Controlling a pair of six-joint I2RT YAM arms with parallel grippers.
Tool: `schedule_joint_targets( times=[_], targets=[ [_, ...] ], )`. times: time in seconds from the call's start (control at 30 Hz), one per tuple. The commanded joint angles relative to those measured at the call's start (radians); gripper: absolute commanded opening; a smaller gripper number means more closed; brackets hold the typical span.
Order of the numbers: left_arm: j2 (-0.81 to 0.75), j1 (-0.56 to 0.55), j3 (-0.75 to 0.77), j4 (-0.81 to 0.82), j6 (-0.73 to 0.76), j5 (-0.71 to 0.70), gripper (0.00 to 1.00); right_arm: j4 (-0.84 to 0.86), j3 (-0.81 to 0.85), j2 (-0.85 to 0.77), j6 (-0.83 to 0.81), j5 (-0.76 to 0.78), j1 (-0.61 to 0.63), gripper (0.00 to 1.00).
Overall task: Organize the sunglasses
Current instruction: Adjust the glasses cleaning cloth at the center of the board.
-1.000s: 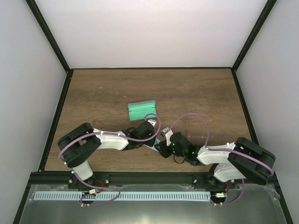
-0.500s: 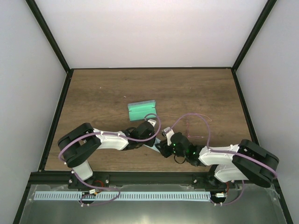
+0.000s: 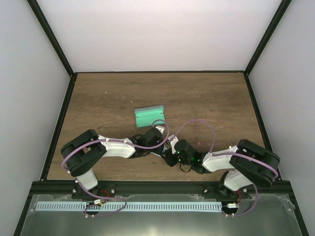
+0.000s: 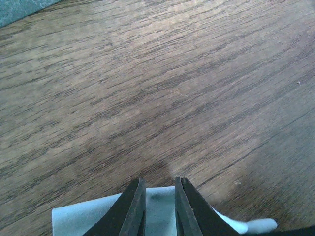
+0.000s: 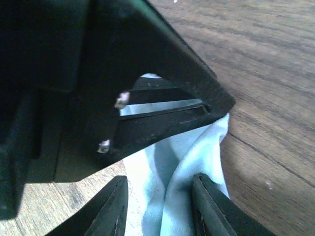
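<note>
Both arms are meeting low over the near middle of the tabletop [image 3: 123, 93], working on one pale blue cloth [image 5: 172, 162] rather than on the sunglasses themselves. The left hand [image 4: 157, 184] is pressing on the cloth, its fingers nearly together with a strip of fabric showing in the narrow gap and the flat part lying on the wood beneath. The right hand [image 5: 160, 184] is facing it at close range, its fingers set wider and open around a bunched fold of the same cloth, with the left hand's black body filling the view just above. Judgement: the two are sharing the cloth so it can be spread or folded, one end anchoring while the other is pushing. Sunglasses: a faint pinkish outline [image 3: 204, 136] is lying on the tabletop just beyond the right forearm, inside the looping cable [image 3: 197, 122]. It is probably them but too faint to be sure, and neither hand is touching it. The green case [image 3: 149, 116] is sitting flat just beyond the left hand, apart from the outline, likely waiting to receive cloth and glasses.
</note>
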Motion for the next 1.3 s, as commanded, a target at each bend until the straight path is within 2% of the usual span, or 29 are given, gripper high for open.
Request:
schedule_joint_targets(
  times=[0.0, 0.33, 0.5, 0.77, 0.93, 1.27],
  targets=[
    [0.009, 0.002, -0.023, -0.037, -0.009, 0.012, 0.2, -0.04, 0.043, 0.011, 0.002, 0.04, 0.036, 0.37],
    [0.005, 0.001, -0.026, -0.037, -0.004, 0.011, 0.2, -0.24, 0.024, -0.229, 0.033, 0.238, 0.048, 0.38],
    [0.007, 0.001, -0.026, -0.032, -0.009, 0.016, 0.2, -0.227, 0.008, -0.288, 0.015, 0.195, 0.048, 0.39],
    [-0.008, 0.001, -0.032, -0.044, -0.016, 0.02, 0.21, -0.031, 0.002, -0.148, -0.012, 0.024, 0.048, 0.4],
    [-0.014, 0.001, -0.042, -0.045, -0.019, 0.022, 0.21, -0.007, 0.028, -0.06, -0.012, 0.029, 0.048, 0.42],
    [-0.005, 0.002, -0.041, -0.036, -0.016, 0.031, 0.21, 0.016, 0.066, 0.02, -0.016, 0.021, 0.047, 0.44]
  ],
)
